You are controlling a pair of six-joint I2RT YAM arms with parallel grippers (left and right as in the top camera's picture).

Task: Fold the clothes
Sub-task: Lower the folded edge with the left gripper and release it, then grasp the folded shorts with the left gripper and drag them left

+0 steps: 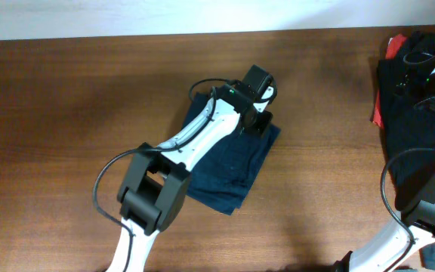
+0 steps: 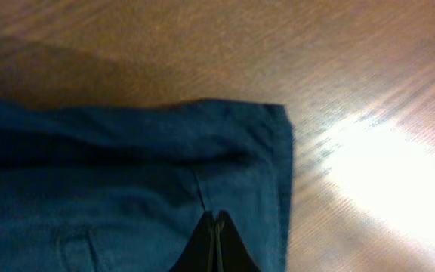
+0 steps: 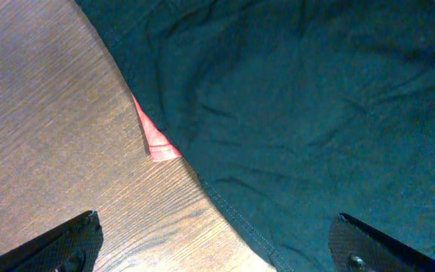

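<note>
A folded dark blue garment (image 1: 236, 162) lies at the middle of the wooden table (image 1: 66, 113). My left gripper (image 1: 257, 115) is above its far right corner. In the left wrist view the jaws (image 2: 216, 223) are shut, and a crease in the blue cloth (image 2: 112, 189) runs up from the tips. A pile of dark clothes (image 1: 414, 113) with a red piece (image 1: 377, 113) lies at the right edge. My right gripper (image 3: 225, 249) is open above the edge of a dark teal garment (image 3: 308, 98), and it holds nothing.
A red corner (image 3: 157, 145) sticks out from under the dark teal garment onto the bare wood (image 3: 44, 113). The left arm (image 1: 195, 140) lies across the blue garment. The right arm's base (image 1: 306, 271) is at the lower right.
</note>
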